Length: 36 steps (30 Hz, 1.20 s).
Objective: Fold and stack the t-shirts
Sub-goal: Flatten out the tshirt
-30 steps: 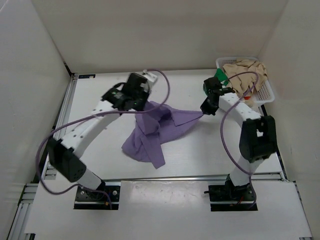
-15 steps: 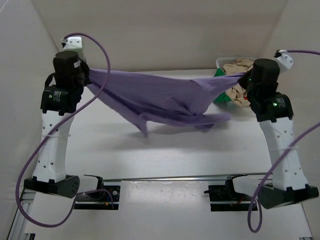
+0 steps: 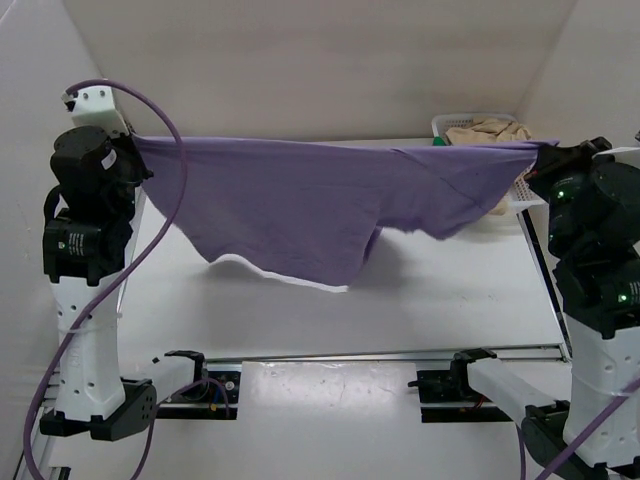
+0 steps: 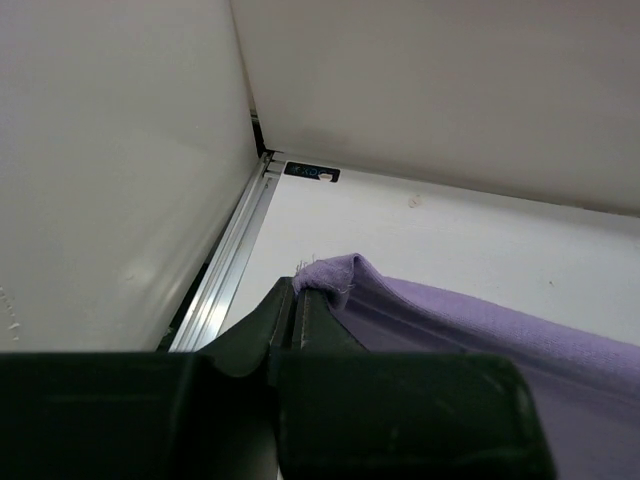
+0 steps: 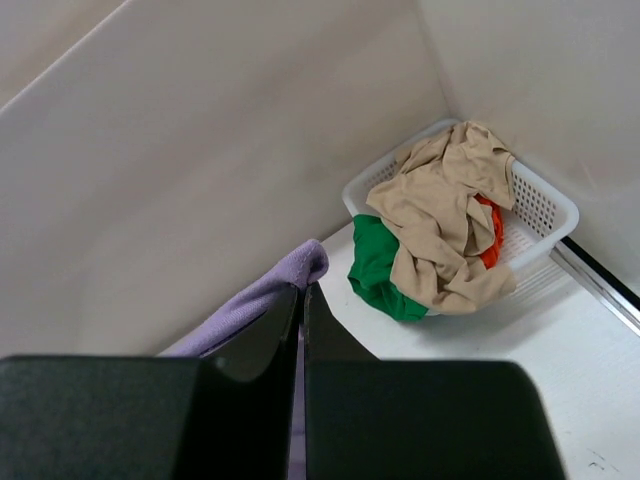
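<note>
Cloth is clamped at both ends on my screens: the left gripper (image 3: 137, 147) is pinched tight on one corner of the lavender t-shirt (image 3: 300, 200), and the right gripper (image 3: 541, 152) on the opposite corner. The shirt hangs taut, its long axis running left to right, its right end just beside the white basket (image 5: 548, 205). The tan t-shirt (image 5: 440, 210), green t-shirt (image 5: 378, 265) and orange-red t-shirt (image 5: 492, 230) lie heaped in that basket.
</note>
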{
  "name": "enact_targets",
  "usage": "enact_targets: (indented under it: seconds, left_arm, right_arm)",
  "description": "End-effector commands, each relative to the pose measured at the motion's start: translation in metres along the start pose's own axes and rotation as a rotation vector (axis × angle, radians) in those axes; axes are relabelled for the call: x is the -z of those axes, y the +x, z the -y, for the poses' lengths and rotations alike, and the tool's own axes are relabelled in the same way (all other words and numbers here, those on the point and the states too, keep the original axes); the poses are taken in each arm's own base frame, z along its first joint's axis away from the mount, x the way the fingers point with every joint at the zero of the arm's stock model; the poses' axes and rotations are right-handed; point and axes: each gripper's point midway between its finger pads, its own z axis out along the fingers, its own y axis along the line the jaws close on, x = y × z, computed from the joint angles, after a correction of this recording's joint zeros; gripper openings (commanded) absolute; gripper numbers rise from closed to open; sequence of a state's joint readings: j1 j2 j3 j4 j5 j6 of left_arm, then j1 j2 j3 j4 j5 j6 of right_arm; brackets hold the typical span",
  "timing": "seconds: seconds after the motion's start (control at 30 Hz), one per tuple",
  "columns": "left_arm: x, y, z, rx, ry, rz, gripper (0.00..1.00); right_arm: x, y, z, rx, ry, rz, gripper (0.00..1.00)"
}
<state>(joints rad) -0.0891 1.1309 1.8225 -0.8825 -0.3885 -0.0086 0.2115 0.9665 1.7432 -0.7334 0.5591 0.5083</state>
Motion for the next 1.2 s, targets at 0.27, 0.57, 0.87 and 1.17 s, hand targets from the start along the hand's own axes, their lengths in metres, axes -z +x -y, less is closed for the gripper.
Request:
enact_targets:
  seconds: [0.27, 0.57, 0.87, 1.17]
  left_arm:
    - [-0.009, -0.052, -0.027, 0.049, -0.16, 0.113, 0.1]
    - [-0.067, -0.004, 0.007, -0.024, -0.09, -0.042, 0.1]
    - [-0.204, -0.008, 0.035, -0.019, -0.12, -0.056, 0.1]
    - [-0.2, -0.129, 0.021, 0.153, -0.156, 0.376, 0.1]
  right_arm:
    - [0.014, -0.072, -0.009, -0.003, 0.002, 0.183, 0.0]
    - [-0.071, -0.011, -0.056, 0.093, -0.079, 0.017, 0.0]
    - [-0.228, 0.054, -0.13, -0.015, -0.166, -0.085, 0.0]
    - [-0.209, -0.079, -0.183, -0.286, -0.42, 0.349, 0.0]
